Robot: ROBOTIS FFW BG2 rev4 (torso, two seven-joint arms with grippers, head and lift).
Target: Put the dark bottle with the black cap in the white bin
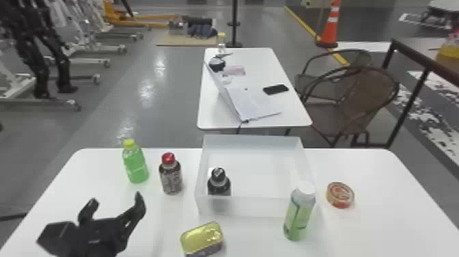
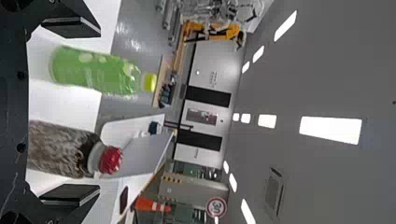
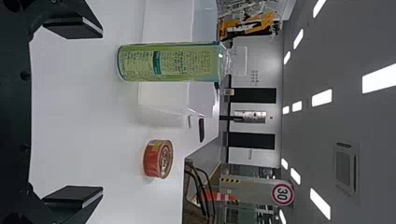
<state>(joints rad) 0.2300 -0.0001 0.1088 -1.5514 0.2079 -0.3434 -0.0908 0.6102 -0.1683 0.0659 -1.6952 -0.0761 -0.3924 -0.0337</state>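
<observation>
The dark bottle with a black cap [image 1: 219, 187] stood upright inside the translucent white plastic bin [image 1: 254, 207], likely stiff, smooth and moderately heavy, best gripped round its middle; left fingers [image 2: 70, 28] and right fingers [image 3: 72, 28] were spread wide, empty.

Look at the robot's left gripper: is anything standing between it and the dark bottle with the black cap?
Yes: the red-capped bottle stands roughly between the left gripper and the dark bottle. The left wall of the white bin does too, as the dark bottle is already inside.
</observation>
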